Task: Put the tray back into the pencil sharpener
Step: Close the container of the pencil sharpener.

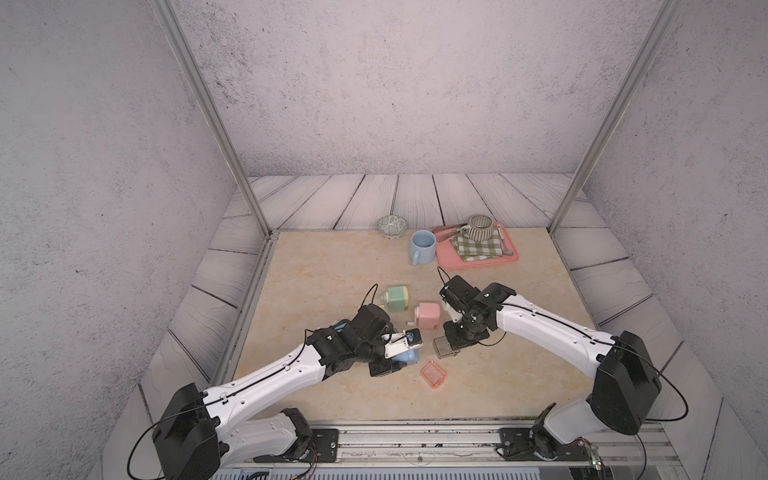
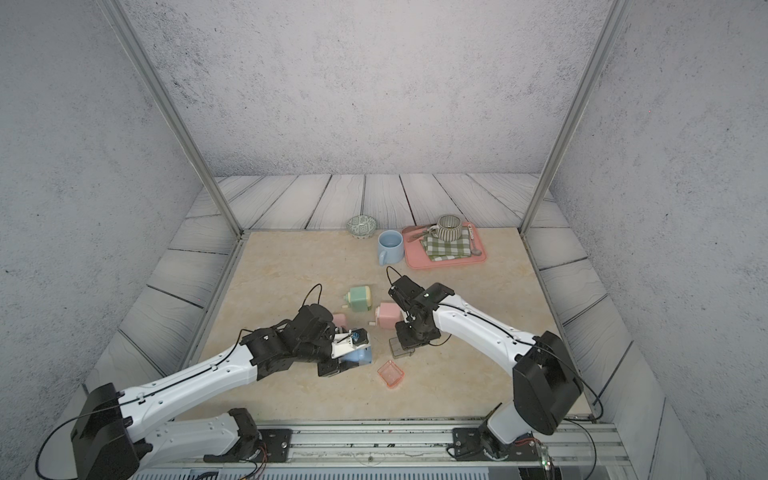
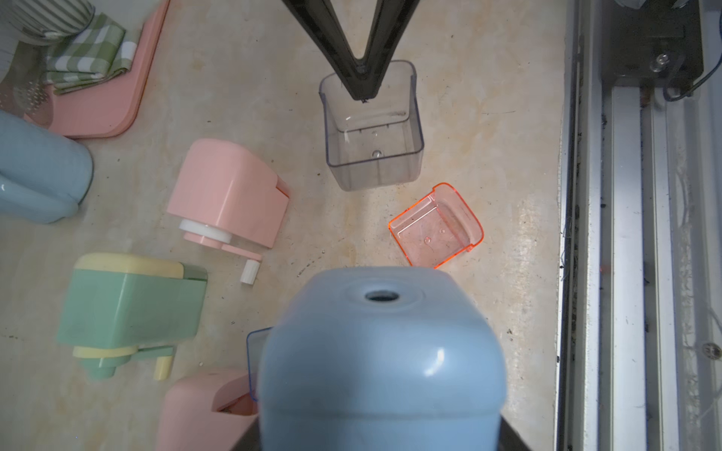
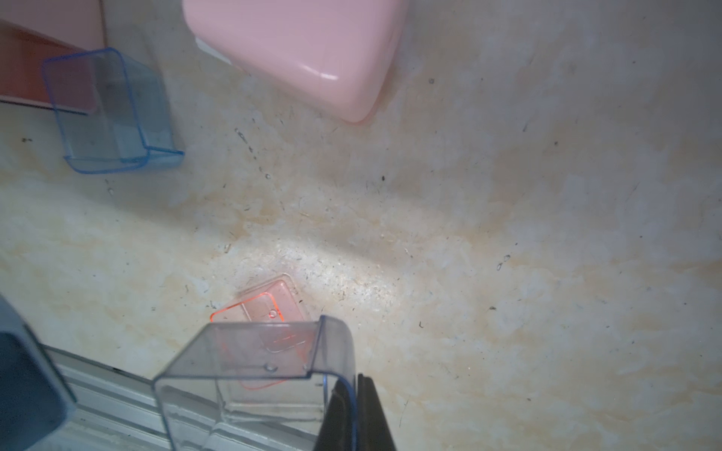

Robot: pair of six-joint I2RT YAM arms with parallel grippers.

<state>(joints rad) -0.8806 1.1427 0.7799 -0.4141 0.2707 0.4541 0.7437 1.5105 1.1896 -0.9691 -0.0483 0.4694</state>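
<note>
Holding the clear tray (image 3: 375, 156) pinched by one wall in your right hand (image 3: 361, 78), near the blue pencil sharpener (image 3: 379, 351) your left hand (image 1: 397, 361) grasps, you probably next need its slot facing the tray.

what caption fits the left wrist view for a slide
View past the blue sharpener: the right gripper pinches the clear tray beside an orange tray

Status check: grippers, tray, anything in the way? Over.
Left gripper clamped on blue sharpener. Right gripper shut on wall of clear tray, not yet inserted. Orange tray lies loose near the path; watch it.
</note>
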